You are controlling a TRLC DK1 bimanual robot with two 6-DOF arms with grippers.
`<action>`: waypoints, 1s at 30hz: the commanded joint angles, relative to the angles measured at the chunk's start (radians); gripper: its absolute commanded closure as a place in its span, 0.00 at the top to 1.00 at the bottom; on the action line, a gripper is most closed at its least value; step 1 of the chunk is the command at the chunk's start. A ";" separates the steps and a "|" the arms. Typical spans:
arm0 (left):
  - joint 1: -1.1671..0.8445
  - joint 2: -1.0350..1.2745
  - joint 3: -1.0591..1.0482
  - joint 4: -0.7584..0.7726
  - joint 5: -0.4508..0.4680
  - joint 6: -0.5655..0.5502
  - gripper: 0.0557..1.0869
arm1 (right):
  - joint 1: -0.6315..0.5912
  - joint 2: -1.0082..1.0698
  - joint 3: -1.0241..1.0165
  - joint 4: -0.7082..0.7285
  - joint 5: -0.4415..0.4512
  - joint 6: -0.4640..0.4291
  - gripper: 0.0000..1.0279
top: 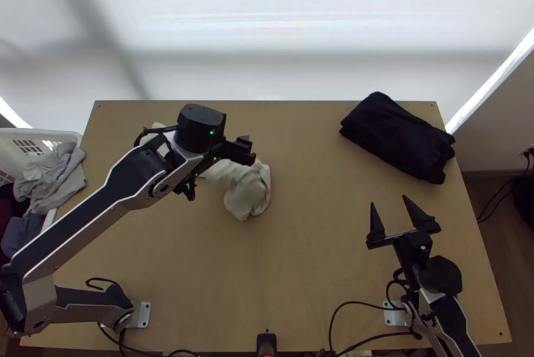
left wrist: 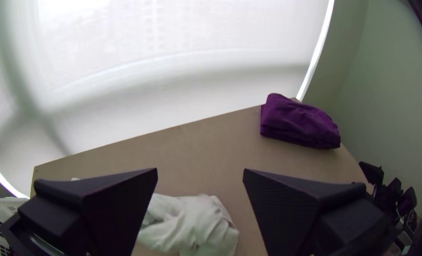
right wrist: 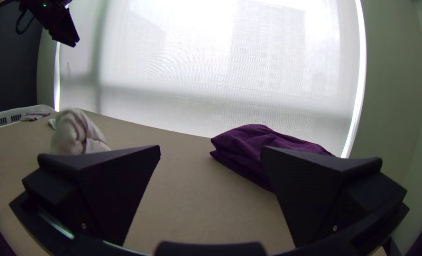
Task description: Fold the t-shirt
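A whitish shirt [top: 248,190] lies bunched on the table, left of the middle; part of it is behind my left arm. In the left wrist view the bunched shirt [left wrist: 192,225] shows between and beyond the fingers. My left gripper [top: 220,167] is over the back edge of the shirt's right part in the top view; in its wrist view the left gripper [left wrist: 200,175] stands open, holding nothing. At the table's right my right gripper [top: 390,209] is open with nothing between its fingers; in its own view the right gripper [right wrist: 211,151] has the shirt [right wrist: 76,132] farther off.
A dark folded cloth [top: 398,137] lies at the table's far right, looking purple in the wrist views. A white basket [top: 40,140] with grey and dark clothes stands at the left edge. Bare tabletop [top: 307,237] lies between the shirt and my right gripper.
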 commanded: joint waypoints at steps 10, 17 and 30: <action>0.414 -0.026 0.061 -0.064 0.022 0.137 0.96 | 0.003 -0.004 -0.010 -0.011 0.002 -0.019 0.97; 0.749 -0.005 0.004 -0.185 0.040 0.369 0.96 | 0.003 -0.004 -0.010 -0.011 0.002 -0.019 0.97; 1.217 0.173 -0.060 -0.226 0.135 0.644 0.96 | 0.003 -0.002 -0.010 -0.011 0.002 -0.019 0.97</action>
